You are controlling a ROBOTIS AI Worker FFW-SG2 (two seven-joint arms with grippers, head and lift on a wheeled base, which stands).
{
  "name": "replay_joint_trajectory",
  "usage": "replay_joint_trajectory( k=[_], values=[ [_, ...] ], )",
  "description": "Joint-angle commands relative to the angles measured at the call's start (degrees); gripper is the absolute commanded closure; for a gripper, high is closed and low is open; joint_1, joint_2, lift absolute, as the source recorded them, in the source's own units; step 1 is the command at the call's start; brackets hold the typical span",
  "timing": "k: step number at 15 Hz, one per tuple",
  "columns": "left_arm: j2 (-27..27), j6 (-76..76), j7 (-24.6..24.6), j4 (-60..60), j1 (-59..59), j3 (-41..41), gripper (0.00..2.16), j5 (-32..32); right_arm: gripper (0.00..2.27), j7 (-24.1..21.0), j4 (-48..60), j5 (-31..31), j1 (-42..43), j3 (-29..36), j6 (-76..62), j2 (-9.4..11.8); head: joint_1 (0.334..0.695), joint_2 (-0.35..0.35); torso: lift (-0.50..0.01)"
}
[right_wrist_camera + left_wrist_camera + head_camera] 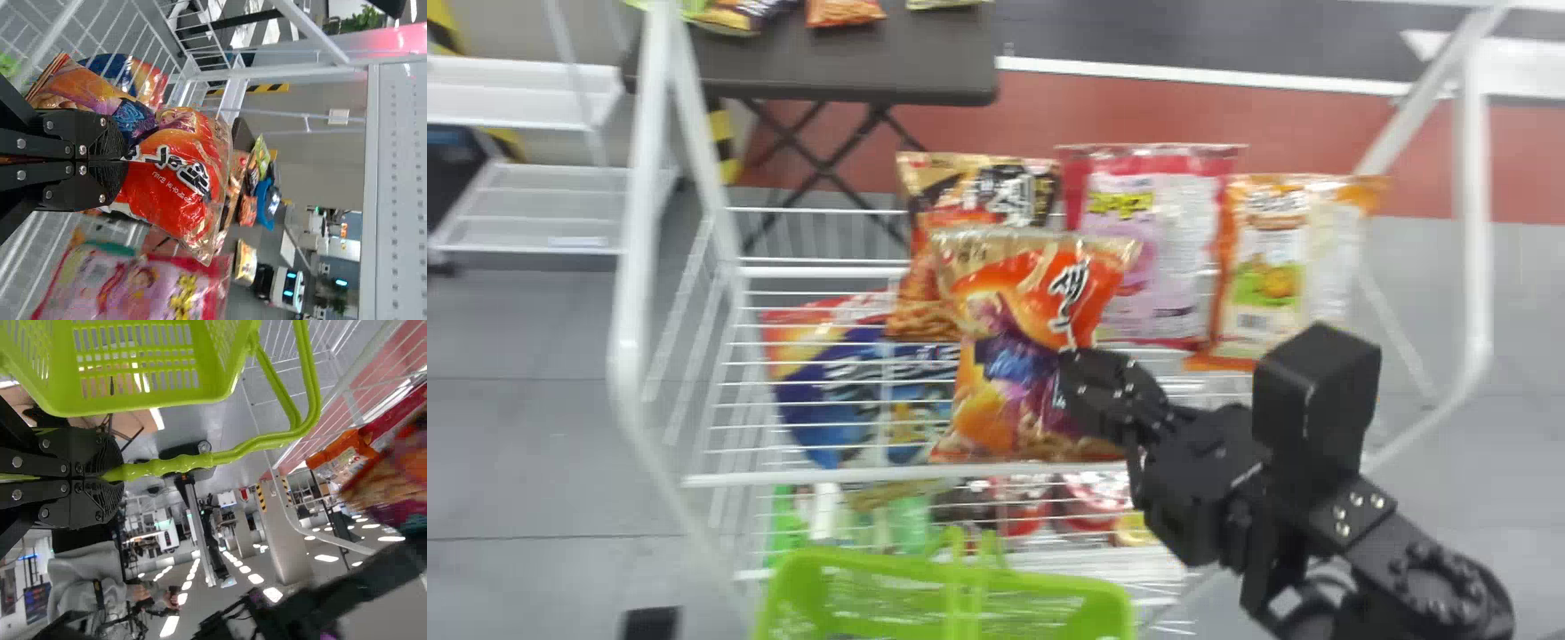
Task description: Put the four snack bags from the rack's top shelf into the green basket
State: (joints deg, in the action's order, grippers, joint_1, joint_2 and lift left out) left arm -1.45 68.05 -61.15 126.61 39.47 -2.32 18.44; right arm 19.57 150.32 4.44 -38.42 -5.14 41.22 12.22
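diagonally, the right arm [1316, 511] slants over the rack [783, 478], fingers [1107, 391] pinching an orange snack bag [1032, 293].

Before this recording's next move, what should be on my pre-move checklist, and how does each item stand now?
1. Right claw shut on the orange-and-purple plastic snack bag: ok
2. Left claw shut on the green plastic basket's looped handle: ok
3. Held bag over the basket: not ok, at the white wire rack
4. Brown-and-orange bag, pink bag and orange-and-white bag in the basket: not ok, at the rack
5. Held bag's lower end off the wires: cannot tell
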Motion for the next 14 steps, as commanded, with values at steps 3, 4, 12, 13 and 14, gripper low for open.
replay_joint_trajectory(
  k=[3, 4, 12, 13, 14],
  values=[
    [0.74, -1.46, 1.30, 0.83, -0.27, -0.40, 2.15, 0.01, 2.07, 5.66, 6.30, -2.69, -13.70, 11.91, 0.75, -3.52, 0.695, -0.346, 0.000],
    [0.92, -1.82, 1.65, 0.92, -0.45, -0.40, 2.15, 0.01, 2.07, 6.27, 6.47, -5.67, -15.72, 15.34, 1.46, -3.43, 0.695, -0.350, 0.000],
    [1.60, -1.99, 2.53, 1.45, -0.53, -0.22, 2.15, -0.60, 2.07, 12.95, -3.11, -5.76, -16.95, 12.00, 4.27, -3.78, 0.695, -0.350, 0.000],
    [1.60, -1.99, 2.62, 1.45, -0.53, -0.22, 2.15, -0.60, 2.07, 12.95, -4.86, -5.50, -16.42, 10.06, 4.45, -3.17, 0.695, -0.350, 0.000],
    [1.60, -1.82, 2.62, 1.45, -0.53, -0.22, 2.15, -0.60, 2.07, 12.95, -6.53, -5.32, -16.16, 8.48, 4.45, -2.64, 0.695, -0.350, 0.000]
  ],
)
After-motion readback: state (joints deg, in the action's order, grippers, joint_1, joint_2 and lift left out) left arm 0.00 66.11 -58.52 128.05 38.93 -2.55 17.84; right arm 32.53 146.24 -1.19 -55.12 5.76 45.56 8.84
